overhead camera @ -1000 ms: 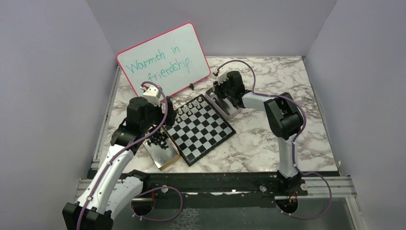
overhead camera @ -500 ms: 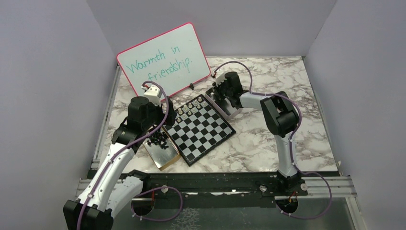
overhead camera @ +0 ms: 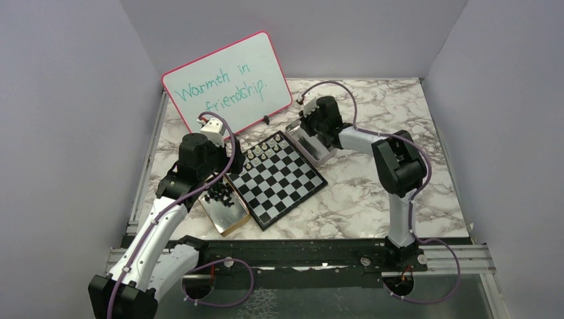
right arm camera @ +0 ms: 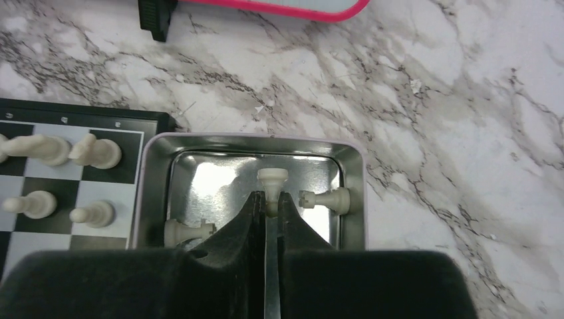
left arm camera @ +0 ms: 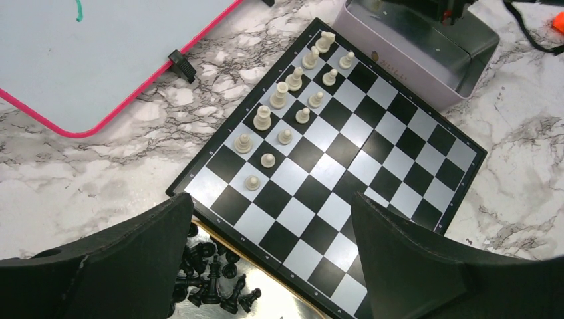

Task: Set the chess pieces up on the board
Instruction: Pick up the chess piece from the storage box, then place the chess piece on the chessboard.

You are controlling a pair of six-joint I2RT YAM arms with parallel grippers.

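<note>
— Where are your jaws at this moment?
— My right gripper (right arm camera: 271, 203) is down in the silver tin (right arm camera: 253, 138) just beside the board (left arm camera: 346, 166). Its jaws are pinching one cream-white piece (right arm camera: 271, 179). Two other white ones lie beside it in the tin.
— And the left?
— My left gripper (left arm camera: 273, 266) hangs over a corner of the board, jaws spread wide, nothing between.
— The other pieces?
— White pieces (left arm camera: 286, 106) stand in two rows along one board edge. The black pieces (left arm camera: 209, 276) are heaped in a shiny tray (overhead camera: 229, 216) beside it.
</note>
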